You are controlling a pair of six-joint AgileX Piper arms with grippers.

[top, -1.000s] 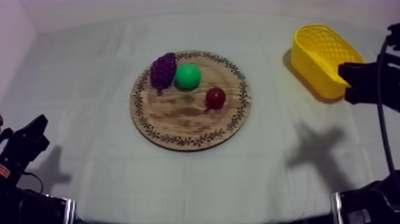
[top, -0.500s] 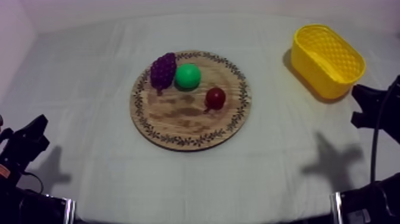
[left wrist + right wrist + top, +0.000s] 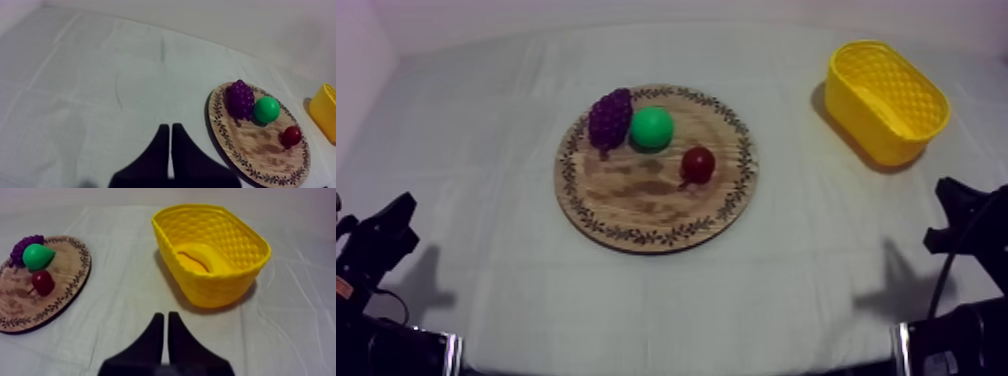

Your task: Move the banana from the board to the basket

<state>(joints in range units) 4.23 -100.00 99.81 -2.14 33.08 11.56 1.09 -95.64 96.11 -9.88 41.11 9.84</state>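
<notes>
So the banana point(image 3: 194, 261) is lying down inside the yellow basket point(image 3: 220, 290), low against its floor, not on the round wooden board point(image 3: 636, 205). In the right wrist view the right gripper point(image 3: 166, 316) has its two black fingers point(image 3: 156, 334) pressed together into a thin wedge with nothing between them. It sits over the bare cloth point(image 3: 486, 150) just short of the basket's near wall, so the banana is ahead of the tips and apart from them, with that wall in between. From the top camera the basket is at the upper right of the frame and the same gripper is below it at the right edge, clear of the basket. The board is mid-frame with a bunch of grapes point(image 3: 609, 118) and a green pear point(image 3: 652, 127) right next to each other in its upper part, and a small red fruit point(image 3: 698, 164) a bit lower right of them, on its own. Left gripper point(image 3: 170, 128) — also pinched closed on nothing, over the cloth beside the board's rim. In the top view it's down at the lower left, well apart from the board and the basket.
</notes>
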